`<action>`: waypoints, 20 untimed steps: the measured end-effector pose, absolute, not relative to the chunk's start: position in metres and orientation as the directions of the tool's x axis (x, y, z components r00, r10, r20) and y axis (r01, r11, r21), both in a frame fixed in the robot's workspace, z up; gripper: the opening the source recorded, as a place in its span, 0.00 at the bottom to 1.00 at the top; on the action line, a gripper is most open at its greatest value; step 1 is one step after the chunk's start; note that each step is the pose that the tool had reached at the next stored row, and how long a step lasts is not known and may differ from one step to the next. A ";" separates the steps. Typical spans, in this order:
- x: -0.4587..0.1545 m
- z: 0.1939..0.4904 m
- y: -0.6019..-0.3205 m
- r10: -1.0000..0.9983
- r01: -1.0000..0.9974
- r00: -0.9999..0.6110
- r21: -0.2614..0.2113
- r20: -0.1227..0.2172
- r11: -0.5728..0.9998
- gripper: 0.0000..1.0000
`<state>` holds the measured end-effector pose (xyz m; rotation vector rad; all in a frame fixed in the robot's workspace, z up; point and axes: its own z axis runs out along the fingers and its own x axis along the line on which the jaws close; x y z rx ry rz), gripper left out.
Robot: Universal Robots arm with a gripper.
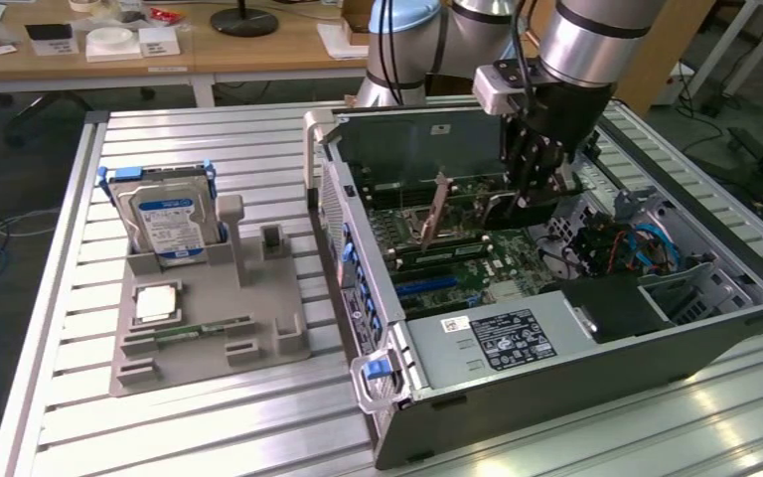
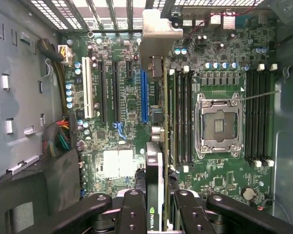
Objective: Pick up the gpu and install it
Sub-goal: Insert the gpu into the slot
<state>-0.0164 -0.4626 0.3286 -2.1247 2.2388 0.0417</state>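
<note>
Jaws clamped on the gpu [image 2: 155,161], card seen edge-on inside the open case [image 1: 554,368], upright over the motherboard [image 2: 112,141], bracket [image 2: 158,29] at its far end, contact with slot hidden by the card itself

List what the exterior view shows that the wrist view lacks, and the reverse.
Exterior view: the hard drive standing in a gray holder outside the case. Wrist view: the white slot and the logo on the card's edge. Both: the pincer clamped on the gpu, over the motherboard.
</note>
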 end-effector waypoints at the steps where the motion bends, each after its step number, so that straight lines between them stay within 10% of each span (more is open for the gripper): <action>1: -0.017 0.328 -0.463 -0.997 -0.998 -0.051 -0.018 -0.058 0.053 0.27; 20: -0.029 0.318 -0.470 -0.998 -0.999 -0.028 -0.018 -0.058 0.029 0.27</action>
